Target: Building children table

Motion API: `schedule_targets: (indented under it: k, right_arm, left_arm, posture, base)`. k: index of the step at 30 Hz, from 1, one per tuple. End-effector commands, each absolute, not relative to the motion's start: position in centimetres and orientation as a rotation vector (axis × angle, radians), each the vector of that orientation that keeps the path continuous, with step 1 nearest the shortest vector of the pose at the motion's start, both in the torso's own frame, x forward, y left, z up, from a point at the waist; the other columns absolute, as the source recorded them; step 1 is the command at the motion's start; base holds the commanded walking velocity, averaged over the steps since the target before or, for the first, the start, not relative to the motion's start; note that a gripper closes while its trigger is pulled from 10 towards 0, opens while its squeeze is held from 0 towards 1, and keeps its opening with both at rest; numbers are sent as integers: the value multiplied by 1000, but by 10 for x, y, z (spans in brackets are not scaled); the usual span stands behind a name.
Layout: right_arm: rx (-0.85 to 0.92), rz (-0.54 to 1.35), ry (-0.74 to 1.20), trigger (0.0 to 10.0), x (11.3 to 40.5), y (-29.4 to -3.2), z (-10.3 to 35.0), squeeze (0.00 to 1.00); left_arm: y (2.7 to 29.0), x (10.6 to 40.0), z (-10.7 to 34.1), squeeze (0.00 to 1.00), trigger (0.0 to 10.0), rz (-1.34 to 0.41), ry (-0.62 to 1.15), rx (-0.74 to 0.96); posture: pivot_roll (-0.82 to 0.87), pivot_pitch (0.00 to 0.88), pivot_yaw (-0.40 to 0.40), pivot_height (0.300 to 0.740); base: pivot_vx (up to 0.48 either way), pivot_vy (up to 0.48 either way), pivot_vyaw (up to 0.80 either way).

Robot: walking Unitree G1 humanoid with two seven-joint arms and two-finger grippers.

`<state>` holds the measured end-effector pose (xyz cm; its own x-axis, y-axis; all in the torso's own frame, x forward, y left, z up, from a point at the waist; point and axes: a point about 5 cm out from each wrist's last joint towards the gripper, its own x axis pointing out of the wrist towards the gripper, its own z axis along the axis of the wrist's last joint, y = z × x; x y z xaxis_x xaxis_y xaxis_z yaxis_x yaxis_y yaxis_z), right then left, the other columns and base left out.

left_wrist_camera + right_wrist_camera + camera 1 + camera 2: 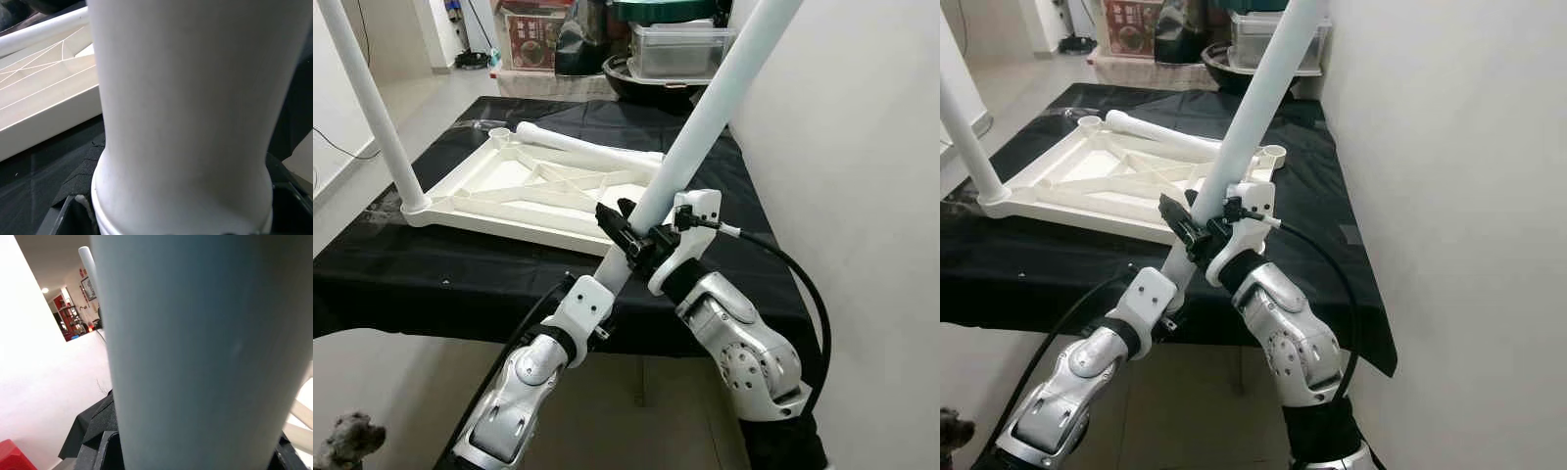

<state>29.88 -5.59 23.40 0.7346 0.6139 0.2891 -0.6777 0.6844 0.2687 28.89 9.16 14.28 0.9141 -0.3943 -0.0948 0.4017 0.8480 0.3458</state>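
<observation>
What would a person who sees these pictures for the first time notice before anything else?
The eye goes first to the long white table leg, held tilted in front of the robot by both the left gripper and the right gripper, which are shut on it. Behind it, the white tabletop lies upside down on the black-covered table, with one leg already standing at its near left corner and another leg lying across it.

No legible text, label or number anywhere, the red box (pixel 530 39) print too blurred

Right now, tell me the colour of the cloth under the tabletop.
Black cloth, clearest in the left eye view.
</observation>
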Motion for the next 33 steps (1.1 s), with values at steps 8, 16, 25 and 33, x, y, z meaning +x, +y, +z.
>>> schedule_targets:
  k: [8, 16, 25, 33]
  right_arm:
    - [335, 814, -167, 10000, 300, -59, 230, 0]
    - [327, 1062, -92, 10000, 298, -67, 226, 0]
    - [322, 1302, -22, 10000, 281, -70, 225, 0]
    - [321, 1401, 34, 10000, 271, -68, 219, 0]
  left_arm:
    - [106, 272, 136, 0, 10000, -604, 73, 297]
    - [123, 245, 126, 0, 10000, -853, 201, 178]
    - [117, 212, 122, 0, 10000, -1049, 317, -34]
    - [111, 202, 121, 0, 10000, -1108, 336, -75]
  posture:
    - [66, 66, -40, 740]
    - [78, 80, -30, 740]
    - [76, 86, -24, 740]
    - [76, 92, -25, 740]
  base:
    - [0, 0, 0]
    - [0, 0, 0]
    - [0, 0, 0]
    - [0, 0, 0]
